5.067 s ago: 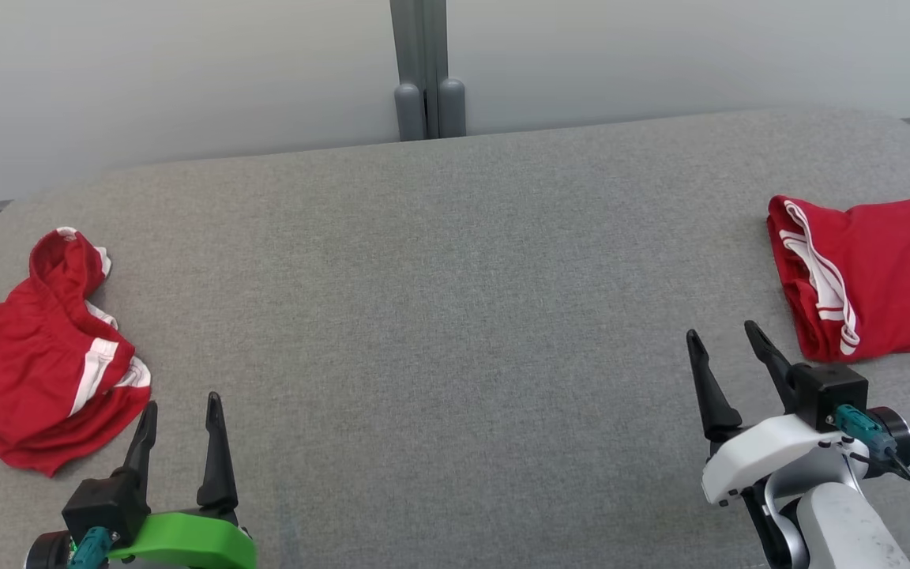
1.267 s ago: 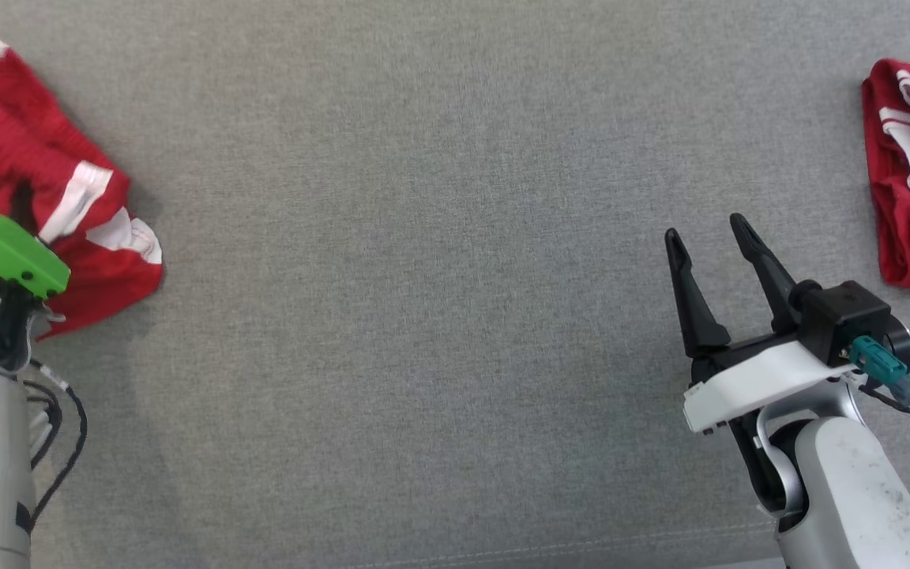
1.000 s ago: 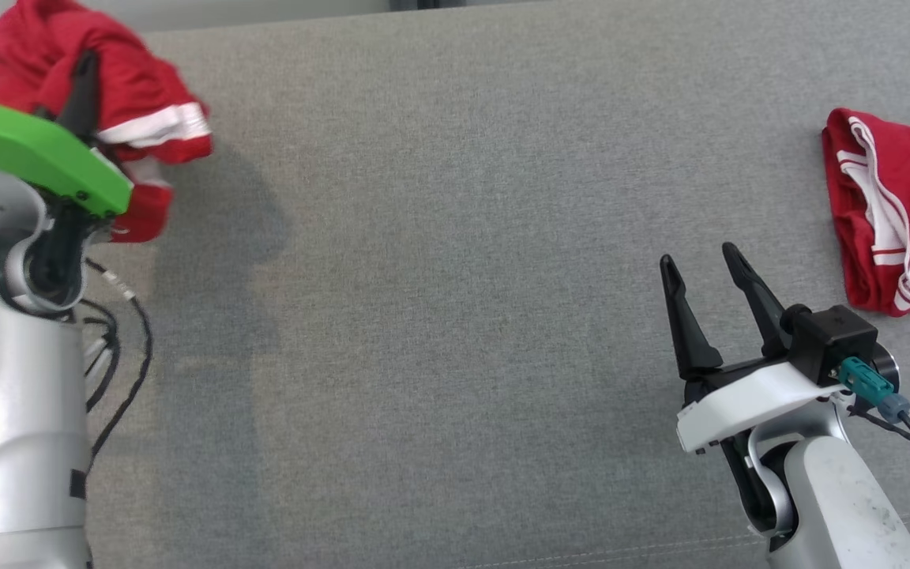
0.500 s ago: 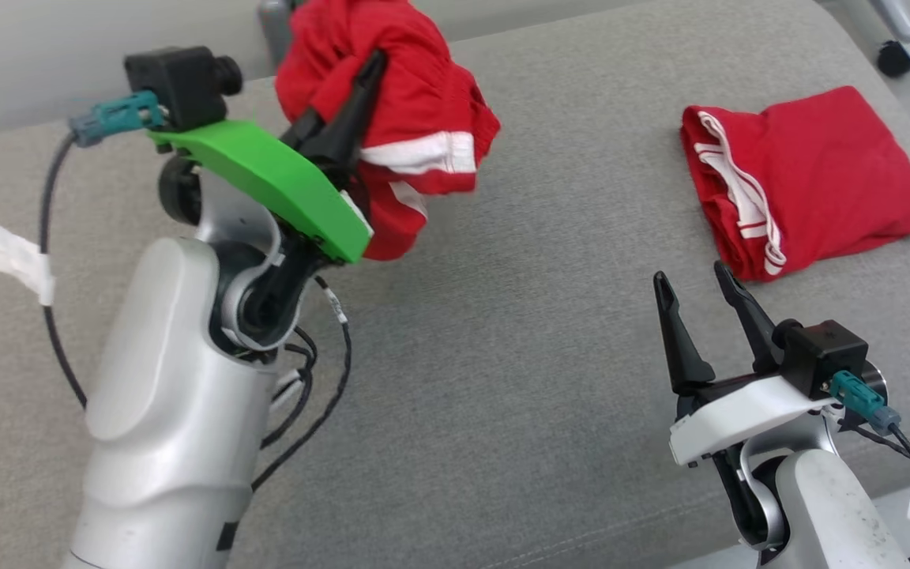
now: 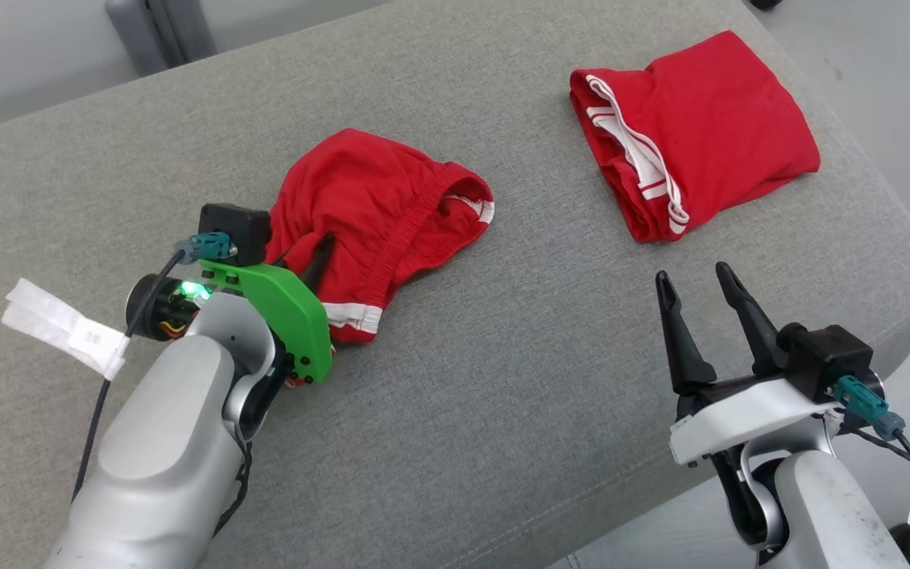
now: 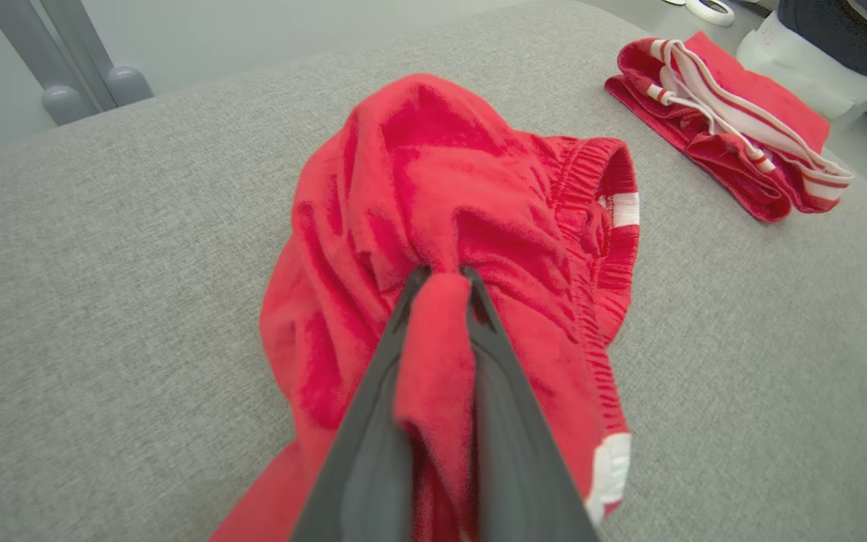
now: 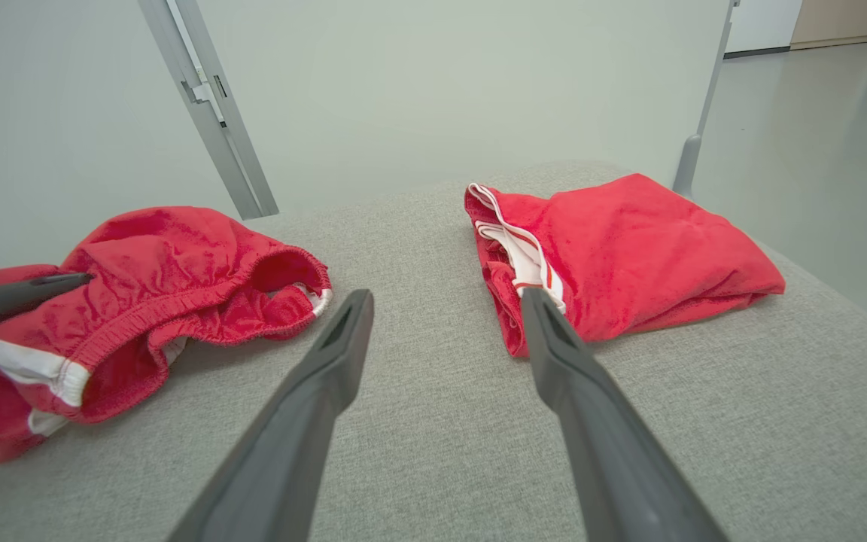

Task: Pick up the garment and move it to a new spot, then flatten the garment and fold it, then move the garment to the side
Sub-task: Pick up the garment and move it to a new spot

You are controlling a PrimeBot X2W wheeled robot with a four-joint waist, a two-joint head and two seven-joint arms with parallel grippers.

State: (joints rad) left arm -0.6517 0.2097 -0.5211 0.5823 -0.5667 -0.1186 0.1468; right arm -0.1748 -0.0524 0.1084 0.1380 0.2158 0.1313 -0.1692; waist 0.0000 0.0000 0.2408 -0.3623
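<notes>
Left gripper [image 6: 442, 275], pinching the garment [image 5: 368, 190], should release only once cloth lies slack — spread right gripper [image 5: 692, 274] can help flatten.

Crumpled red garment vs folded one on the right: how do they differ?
Shape: the crumpled garment lies bunched, waistband gaping; the folded garment is flat and tidy. Grip: the left hand is shut on a pinch of the crumpled garment; nothing touches the folded garment. Place: the crumpled garment sits central on the grey pad, the folded garment near the far right corner. Both are red with white trim.
</notes>
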